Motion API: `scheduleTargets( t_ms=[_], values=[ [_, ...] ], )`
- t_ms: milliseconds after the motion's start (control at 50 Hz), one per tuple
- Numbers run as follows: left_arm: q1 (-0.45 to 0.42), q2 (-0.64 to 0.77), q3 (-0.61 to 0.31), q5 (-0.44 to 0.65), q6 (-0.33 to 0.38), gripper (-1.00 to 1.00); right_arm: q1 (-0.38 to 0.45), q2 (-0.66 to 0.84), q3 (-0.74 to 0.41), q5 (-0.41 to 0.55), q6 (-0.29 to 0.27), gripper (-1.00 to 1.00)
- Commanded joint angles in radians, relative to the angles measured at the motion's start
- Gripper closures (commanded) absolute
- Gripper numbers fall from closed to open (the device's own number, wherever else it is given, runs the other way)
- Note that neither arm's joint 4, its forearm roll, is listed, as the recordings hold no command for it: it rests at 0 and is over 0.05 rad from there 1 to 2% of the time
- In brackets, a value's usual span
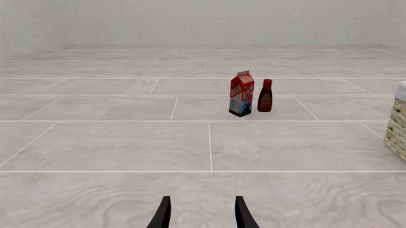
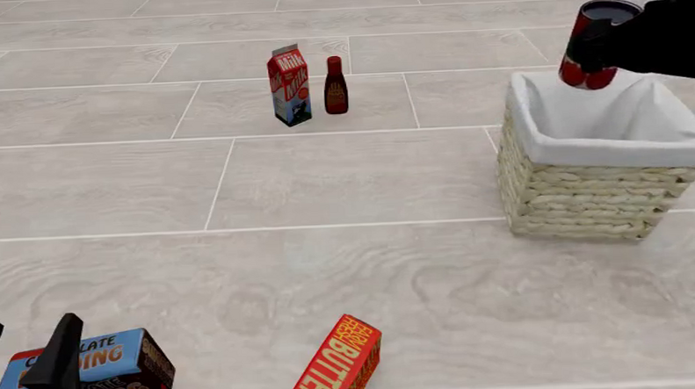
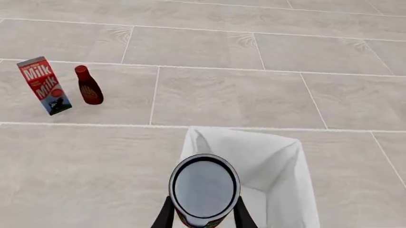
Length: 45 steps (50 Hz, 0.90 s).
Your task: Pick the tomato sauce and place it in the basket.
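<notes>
Fingers of my right claw (image 3: 204,216) are clamped on the tomato sauce (image 3: 204,189), one on each side of its round wall just below the dark top, and I hold it in the air above the basket (image 2: 582,193). In the front view the can sits over the far edge of the white cloth lining, slightly tilted, its base near the rim but not resting on it as far as I can tell. I judge it a stiff tin with some weight, smooth and a bit slippery on the label, so the grip across the curved sides suits it; it won't crush. A short drop onto the cloth should do it no harm.

My left claw (image 1: 202,213) hangs low over the table with its fingers apart and nothing between them, beside the chocolate pudding box (image 2: 91,373). Farther out stand the milk carton (image 2: 290,85) and the dark red bottle (image 2: 336,86), close together, and the butter box (image 2: 338,375) lies near the front edge.
</notes>
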Motion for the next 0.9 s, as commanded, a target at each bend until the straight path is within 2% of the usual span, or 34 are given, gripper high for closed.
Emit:
scheduleTargets(
  t_ms=[20, 260, 900],
  values=[
    [0.000, 0.000, 0.000, 0.000, 0.000, -1.00, -0.055, -0.001, -0.001, -0.014, 0.036, 1.00],
    [0.000, 0.000, 0.000, 0.000, 0.000, -1.00, -0.093, 0.038, 0.048, -0.067, 0.058, 1.00],
    [0.000, 0.000, 0.000, 0.000, 0.000, -1.00, -0.143, 0.180, 0.048, -0.144, 0.081, 1.00]
  ],
)
